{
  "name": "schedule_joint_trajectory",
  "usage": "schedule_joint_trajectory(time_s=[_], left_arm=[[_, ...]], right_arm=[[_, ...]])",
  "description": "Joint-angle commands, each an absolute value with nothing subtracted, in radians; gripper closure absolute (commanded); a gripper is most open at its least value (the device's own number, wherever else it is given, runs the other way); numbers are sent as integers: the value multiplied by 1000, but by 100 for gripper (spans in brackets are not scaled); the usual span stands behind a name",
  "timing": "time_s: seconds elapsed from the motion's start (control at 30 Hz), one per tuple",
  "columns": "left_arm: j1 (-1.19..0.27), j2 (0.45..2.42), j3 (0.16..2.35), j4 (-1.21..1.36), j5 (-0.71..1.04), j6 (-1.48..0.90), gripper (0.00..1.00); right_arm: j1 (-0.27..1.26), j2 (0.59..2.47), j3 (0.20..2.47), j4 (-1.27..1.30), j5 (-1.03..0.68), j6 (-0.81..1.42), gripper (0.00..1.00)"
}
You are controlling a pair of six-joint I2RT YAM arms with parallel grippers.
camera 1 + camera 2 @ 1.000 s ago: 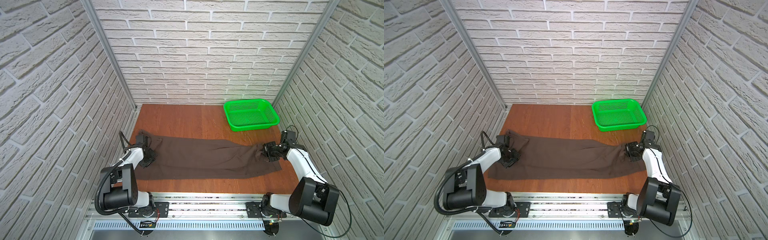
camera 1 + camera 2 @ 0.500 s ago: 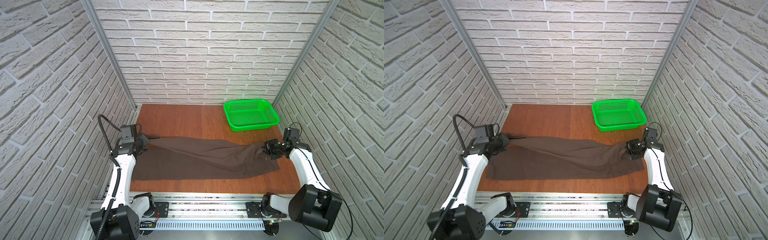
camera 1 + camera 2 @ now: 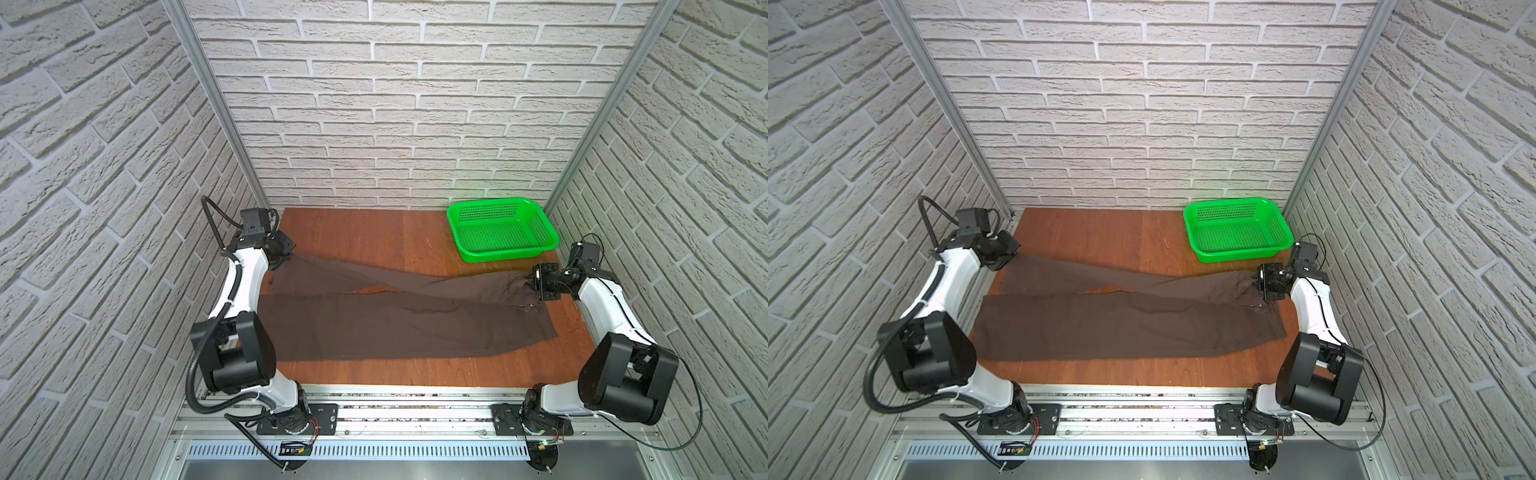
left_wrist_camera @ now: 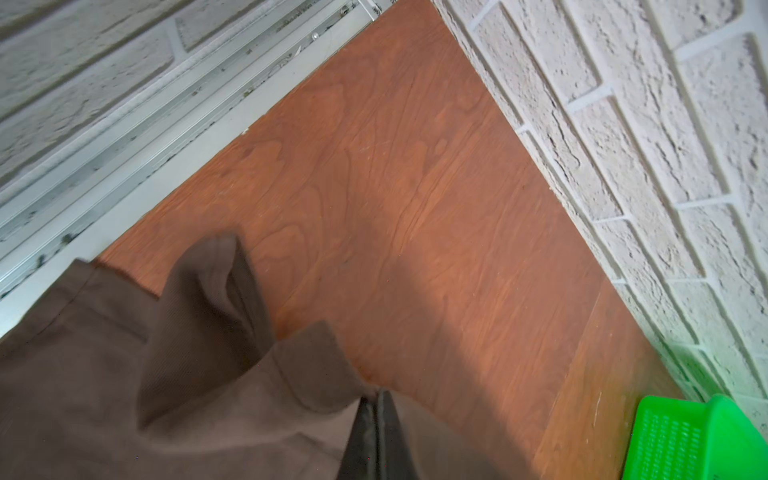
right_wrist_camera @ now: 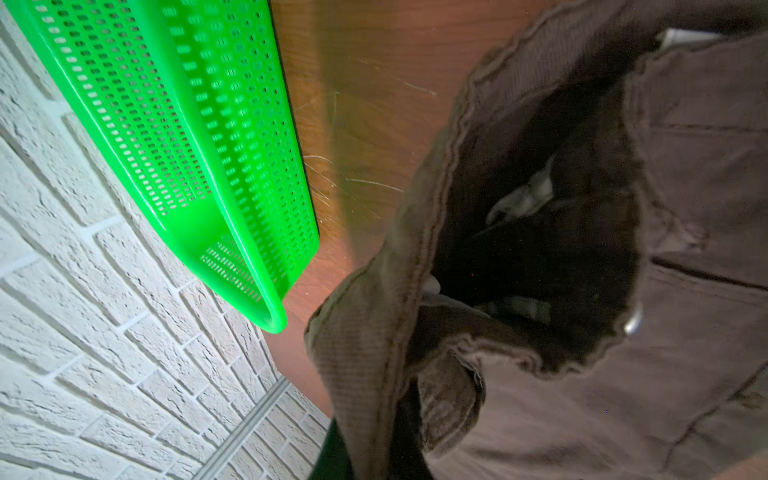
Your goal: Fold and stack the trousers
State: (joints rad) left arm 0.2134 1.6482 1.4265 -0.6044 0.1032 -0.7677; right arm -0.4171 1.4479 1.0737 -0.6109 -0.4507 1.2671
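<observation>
Left gripper (image 3: 286, 254) has swung up to the back-left corner pinching one leg hem (image 4: 307, 365), right gripper (image 3: 535, 283) clamped on the waistband (image 5: 457, 208), rest of the dark brown trousers (image 3: 395, 328) flat across the wooden table (image 3: 374, 232), so I'd guess that thin pinch slips or the legs twist.

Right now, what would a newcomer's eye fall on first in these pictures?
The dark brown trousers stretch across the wooden table, the left end effector clamping one leg hem at far left, the right end effector clamping the waistband at right. A bright green mesh basket sits in the far right corner.
</observation>
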Motion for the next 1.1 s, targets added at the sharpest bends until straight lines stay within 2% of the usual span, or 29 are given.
schedule_joint_trajectory(time_s=[0.0, 0.17, 0.53, 0.67, 0.73, 0.87, 0.93, 1.0, 1.07], left_arm=[[210, 1763, 1530, -563, 94, -766, 100], [178, 1929, 1689, -591, 87, -762, 100], [134, 2245, 2069, -717, 78, -721, 100], [129, 2329, 2188, -759, 72, -710, 100], [127, 2368, 2247, -784, 69, -704, 100], [123, 2412, 2324, -829, 72, -683, 100], [124, 2400, 2322, -827, 73, -676, 82], [123, 2379, 2319, -829, 71, -666, 57], [124, 2337, 2302, -828, 63, -659, 40]], right_arm=[[-418, 1471, 1137, -515, -373, 1312, 94], [-415, 1541, 1156, -465, -301, 1344, 93], [-387, 1732, 1247, -411, -254, 1364, 89], [-378, 1770, 1314, -460, -210, 1318, 87], [-371, 1782, 1336, -472, -191, 1298, 83], [-355, 1810, 1379, -494, -187, 1260, 68], [-345, 1818, 1410, -532, -178, 1230, 60], [-339, 1814, 1440, -569, -165, 1201, 51], [-337, 1796, 1462, -603, -160, 1168, 46]])
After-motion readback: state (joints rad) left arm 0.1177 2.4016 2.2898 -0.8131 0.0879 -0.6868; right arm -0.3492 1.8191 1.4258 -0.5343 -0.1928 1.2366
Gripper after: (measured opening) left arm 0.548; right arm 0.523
